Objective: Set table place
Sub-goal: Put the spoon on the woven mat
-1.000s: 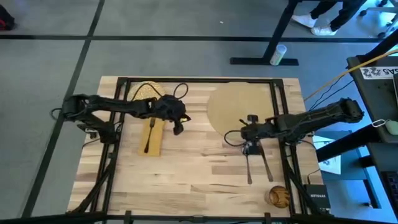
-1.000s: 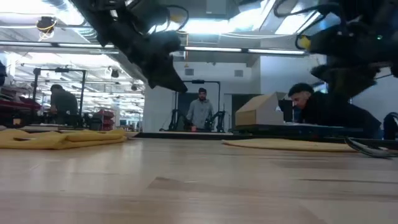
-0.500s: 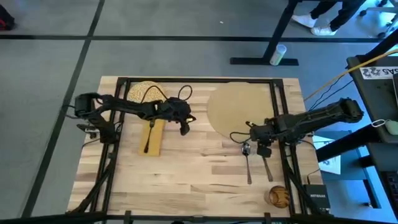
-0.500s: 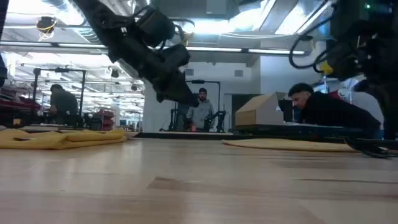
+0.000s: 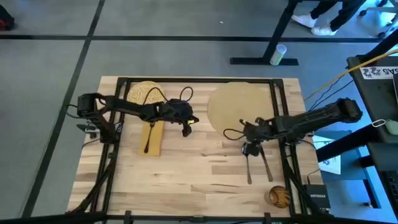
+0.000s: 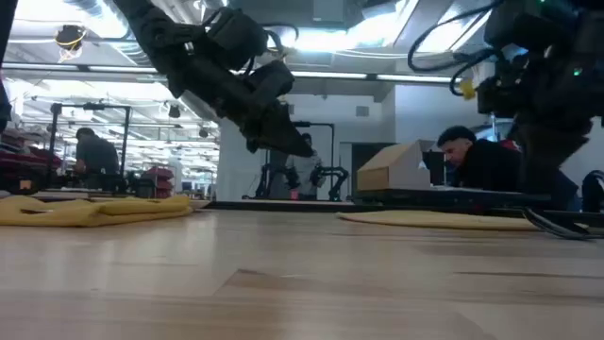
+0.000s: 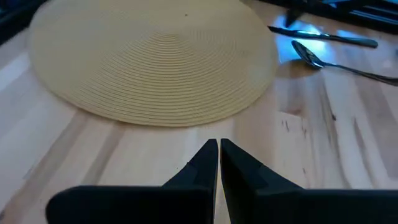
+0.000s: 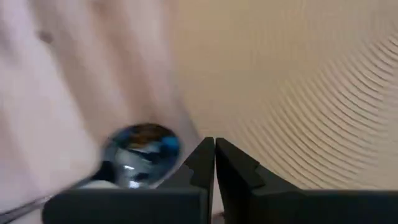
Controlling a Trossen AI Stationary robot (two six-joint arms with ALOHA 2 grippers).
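Both arms were dark, jointed, matte black, with loose black cables looping near the wrists. Each claw's fingers (image 7: 208,163) tapered to wedge tips; a yellow marking perhaps showed near one wrist.

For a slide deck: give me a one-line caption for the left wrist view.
Left gripper, fingers shut, faces the round tan mat on the table, spoon beyond.

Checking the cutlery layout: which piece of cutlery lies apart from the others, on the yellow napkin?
The fork. It lies alone on the napkin at the table's left side, while the spoon and knife lie together on bare wood at the right.
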